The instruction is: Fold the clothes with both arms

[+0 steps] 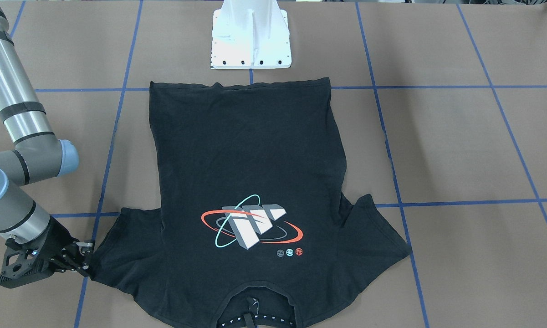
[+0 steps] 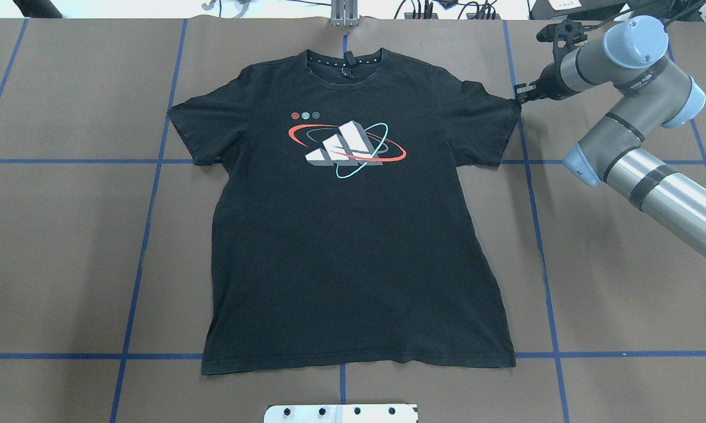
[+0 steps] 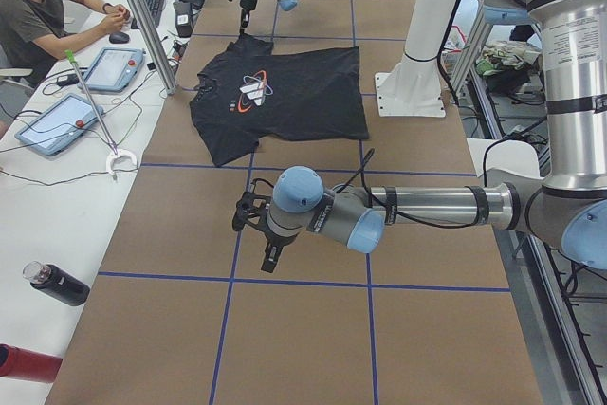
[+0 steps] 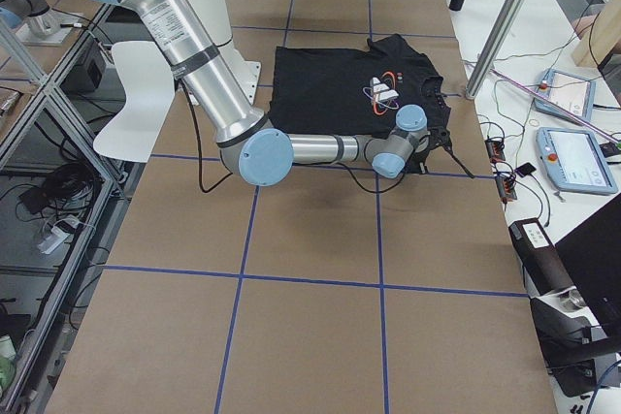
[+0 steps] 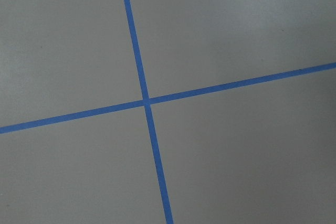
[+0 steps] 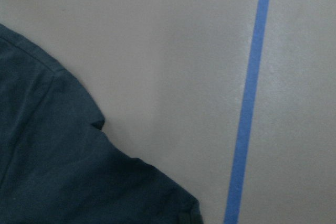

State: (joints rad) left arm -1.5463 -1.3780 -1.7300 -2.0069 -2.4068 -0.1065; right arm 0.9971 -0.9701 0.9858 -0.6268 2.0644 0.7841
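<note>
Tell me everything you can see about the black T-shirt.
The T-shirt is black, short-sleeved and soft-looking, spread flat with its red, cyan and grey-white graphic facing up. Its collar points away from the robot, and its hem lies near the white base. It rests on the brown table. The right pincer sits at the tip of one sleeve and grips it.

Bright, even overhead light; soft shadows; right wrist view blurred.
</note>
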